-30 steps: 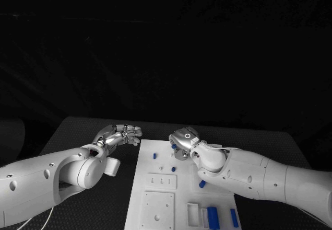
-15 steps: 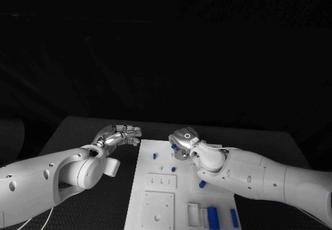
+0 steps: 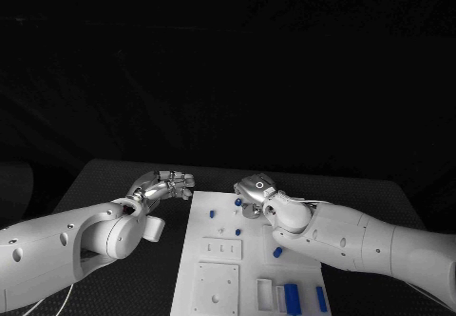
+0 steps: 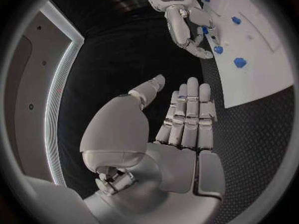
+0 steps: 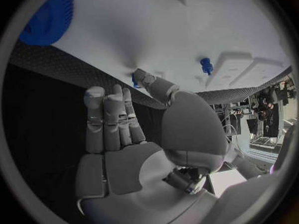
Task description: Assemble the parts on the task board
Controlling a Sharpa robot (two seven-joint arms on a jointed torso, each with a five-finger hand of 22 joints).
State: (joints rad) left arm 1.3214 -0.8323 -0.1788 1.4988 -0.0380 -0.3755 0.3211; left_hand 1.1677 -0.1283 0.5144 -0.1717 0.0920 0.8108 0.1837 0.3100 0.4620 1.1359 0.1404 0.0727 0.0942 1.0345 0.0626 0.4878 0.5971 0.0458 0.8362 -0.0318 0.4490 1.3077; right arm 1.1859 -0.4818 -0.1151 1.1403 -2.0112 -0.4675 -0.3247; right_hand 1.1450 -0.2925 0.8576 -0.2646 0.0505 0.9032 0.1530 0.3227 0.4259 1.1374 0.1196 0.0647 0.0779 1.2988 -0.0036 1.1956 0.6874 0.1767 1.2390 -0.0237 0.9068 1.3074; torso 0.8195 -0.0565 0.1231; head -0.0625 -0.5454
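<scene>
Fingers of the right hand (image 3: 253, 196) lie side by side and nearly straight in the right wrist view, with the thumb reaching toward a small blue part (image 5: 134, 78) at the far edge of the white rectangular task board (image 3: 217, 232). The thumb tip seems to touch that part, but I cannot tell whether anything is pinched; no object sits inside the palm. The hand hangs low over the far end of the board, which I judge suits working on a small piece there.

The left hand (image 3: 167, 185) hovers over the black table (image 3: 114, 181) just off the board's far left corner. Its fingers (image 4: 189, 115) are straight and pressed together, the thumb apart, and it holds nothing. It looks parked off the board, probably to leave it free for the other hand.

Outward along the board, several small blue parts (image 3: 212, 214) dot its far half. A short blue peg (image 3: 277, 252) lies near the right edge beside the right forearm. At the near edge, blue blocks (image 3: 292, 299) stand among white slotted holders. A large blue ridged disc (image 5: 49, 16) sits at a board edge in the right wrist view. The right forearm crosses the board's right side and would hinder any reach for the peg.
</scene>
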